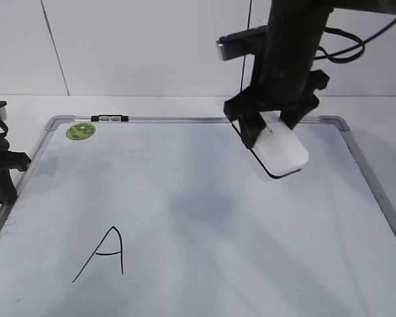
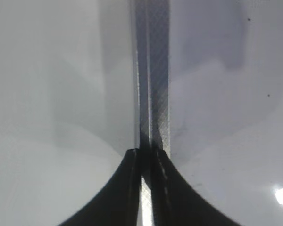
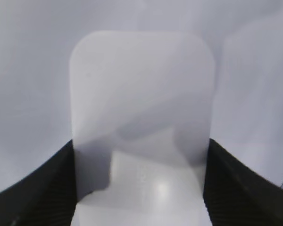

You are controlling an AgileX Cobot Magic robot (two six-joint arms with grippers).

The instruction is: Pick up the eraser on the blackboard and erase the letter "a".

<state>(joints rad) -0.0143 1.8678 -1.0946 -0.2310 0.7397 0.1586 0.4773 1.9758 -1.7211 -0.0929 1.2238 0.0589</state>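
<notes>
Although the lowercase letter was nowhere to be seen in these views, the scene read as follows.

Right gripper [image 1: 272, 122]: it clasped the eraser [image 1: 282, 150] by its long sides, one black finger against each flank, as the right wrist view showed with the white block filling the gap between the pads [image 3: 37, 188].

Eraser position: it sat near the far right corner of the blackboard [image 1: 185, 198], tilted, lifted well clear of the white surface; the felt was not touching the board.

Reason for the hold: gripping across the narrow width probably left the dark underside free to face the board, so the block could be wiped flat.

Left gripper [image 2: 146, 160]: its fingers were pressed together with nothing between them, pressed on the grey frame [image 2: 153, 94] at the left edge of the board, apparently to hold the board steady.

Blackboard: it lay flat on the table [image 1: 376, 109], with a green sticker [image 1: 80, 131] and a small clip [image 1: 109, 119] at its far left corner.

Writing: only a capital A [image 1: 104, 254] showed, toward the near left part of the board; it was not the target.

Letter "a": not visible, possibly hidden beneath the eraser and arm, or already wiped.

Progress, as a judgement: the pickup was done; the wiping stage was in hand or complete.
</notes>
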